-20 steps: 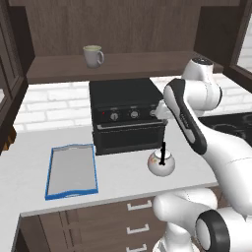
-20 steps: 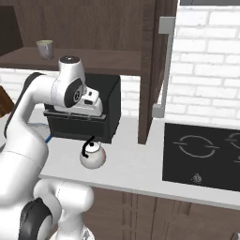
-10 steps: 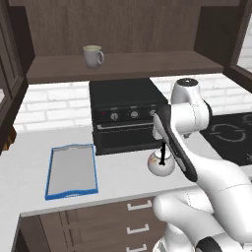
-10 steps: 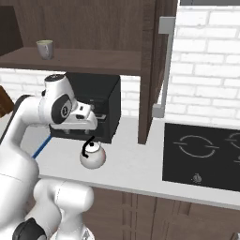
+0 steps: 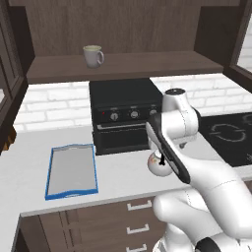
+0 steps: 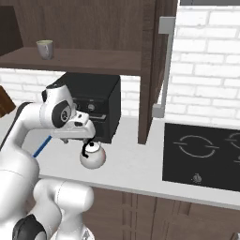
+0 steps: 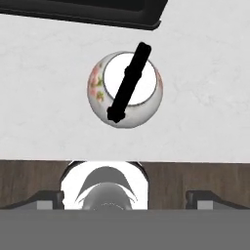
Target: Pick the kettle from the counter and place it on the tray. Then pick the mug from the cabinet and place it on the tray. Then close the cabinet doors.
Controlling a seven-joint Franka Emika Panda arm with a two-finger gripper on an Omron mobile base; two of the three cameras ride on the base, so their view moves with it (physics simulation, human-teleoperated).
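Kettle [image 5: 158, 166] half hidden behind arm, counter [image 5: 118, 174]

The counter [image 5: 29, 167] is a pale worktop slab over brown drawers, and on it the tray [image 5: 72, 170] lies flat toward its left, the black oven box [image 5: 125, 115] stands at the back against the brick wall, and the kettle [image 5: 158, 165] sits just in front of the oven's right corner, well apart from the tray. A black hob [image 6: 201, 154] is set into the counter's right part. Above, the cabinet [image 5: 123, 29] shelf carries the mug [image 5: 92, 55] upright near its left end.
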